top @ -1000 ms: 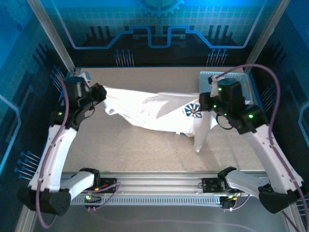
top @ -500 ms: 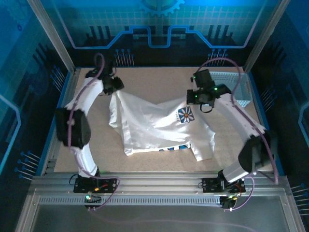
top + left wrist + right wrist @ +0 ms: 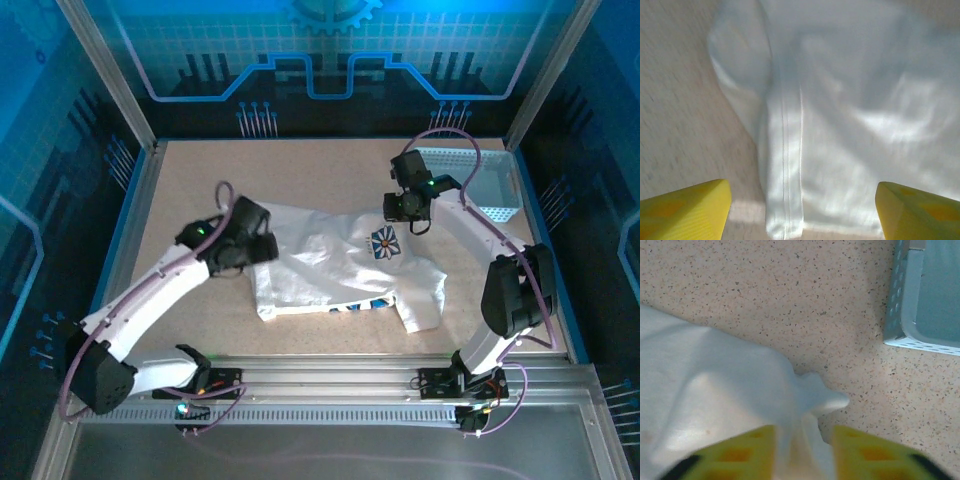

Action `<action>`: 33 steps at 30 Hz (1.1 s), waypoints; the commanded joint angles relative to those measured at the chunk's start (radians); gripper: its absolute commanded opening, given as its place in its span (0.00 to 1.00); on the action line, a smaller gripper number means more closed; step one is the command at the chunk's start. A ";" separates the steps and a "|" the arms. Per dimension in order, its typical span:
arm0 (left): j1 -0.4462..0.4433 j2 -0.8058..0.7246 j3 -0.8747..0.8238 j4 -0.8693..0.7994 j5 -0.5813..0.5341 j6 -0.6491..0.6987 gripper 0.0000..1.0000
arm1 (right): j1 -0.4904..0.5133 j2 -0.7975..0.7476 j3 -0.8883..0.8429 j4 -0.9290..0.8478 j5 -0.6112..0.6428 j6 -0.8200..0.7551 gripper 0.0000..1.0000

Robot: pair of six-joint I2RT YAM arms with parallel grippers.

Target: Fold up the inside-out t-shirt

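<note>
Lying crumpled on the table, inside-out t-shirt looks light and limp, so take it at hem corners; left gripper gapes open above its left edge, right gripper straddles a far cloth ridge, grip uncertain.

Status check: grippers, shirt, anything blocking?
Left gripper open over t-shirt. Right gripper straddles a pinch of it, grip unclear. Cloth lies spread on table, not yet folded. Basket apart, far right.
</note>
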 commanded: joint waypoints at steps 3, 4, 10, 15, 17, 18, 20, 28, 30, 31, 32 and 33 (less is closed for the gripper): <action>-0.210 0.109 -0.107 -0.083 -0.038 -0.255 0.74 | 0.014 -0.157 -0.021 -0.083 0.066 -0.010 0.65; -0.241 0.133 -0.106 -0.088 -0.039 -0.273 0.73 | 0.030 -0.195 -0.035 -0.099 0.080 -0.012 0.67; -0.302 0.216 -0.141 -0.055 -0.051 -0.319 0.58 | 0.148 -0.403 -0.210 -0.118 0.061 0.028 0.68; -0.293 0.288 -0.140 -0.024 -0.079 -0.315 0.56 | 0.249 -0.475 -0.364 -0.036 0.016 0.047 0.67; -0.272 0.307 -0.150 0.010 -0.072 -0.304 0.54 | 0.264 -0.485 -0.418 -0.001 -0.002 0.058 0.68; -0.263 0.314 -0.158 0.031 -0.068 -0.298 0.54 | 0.267 -0.487 -0.441 0.016 -0.016 0.067 0.69; -0.250 0.325 -0.166 0.056 -0.065 -0.287 0.53 | 0.269 -0.489 -0.473 0.034 -0.021 0.082 0.69; -0.225 0.381 -0.186 0.110 -0.040 -0.265 0.40 | 0.269 -0.448 -0.574 0.085 0.000 0.137 0.71; -0.225 0.388 -0.188 0.109 -0.046 -0.264 0.37 | 0.270 -0.432 -0.585 0.086 0.022 0.148 0.71; -0.226 0.390 -0.190 0.107 -0.049 -0.265 0.35 | 0.270 -0.424 -0.591 0.089 0.028 0.149 0.71; -0.224 0.391 -0.192 0.107 -0.050 -0.265 0.33 | 0.267 -0.417 -0.593 0.088 0.033 0.152 0.71; -0.223 0.391 -0.196 0.109 -0.049 -0.264 0.31 | 0.265 -0.409 -0.598 0.090 0.036 0.156 0.71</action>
